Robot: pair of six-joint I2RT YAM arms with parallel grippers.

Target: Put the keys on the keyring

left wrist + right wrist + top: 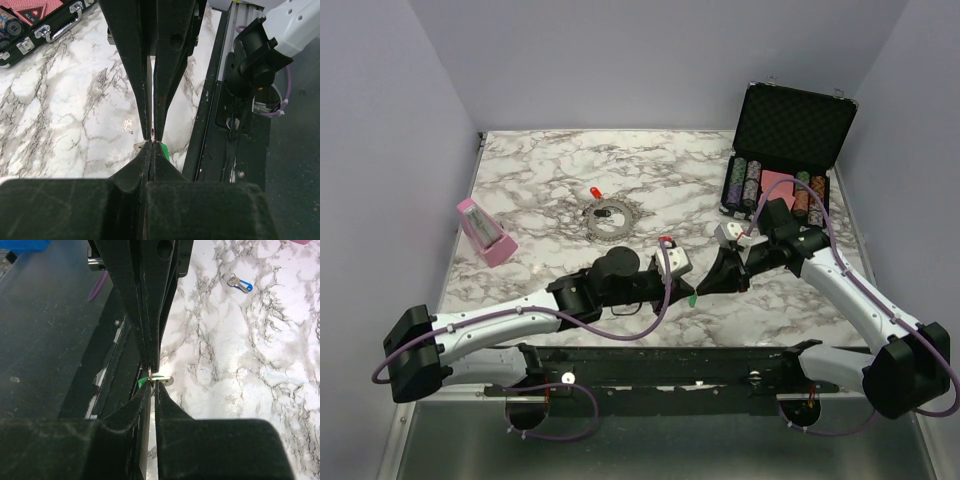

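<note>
Keyring (608, 218): a small thin metal ring, up at the tool tips with the green key. Red key (595, 192) sits just beyond the toothed metal disc in the middle of the bench; blue key (242, 285) lies loose on the marble.
Green key (144, 382): held in the air above the bench, between two tools meeting tip to tip.
Left tool (149, 149): clamped shut on the green key, apparently to steady it.
Right tool (153, 391): jaws a crack apart at the same key; gripping or releasing, cannot tell.
Judged purpose: a handover for a better hold before threading.
Chip case (790, 125): far right corner, uninvolved.
</note>
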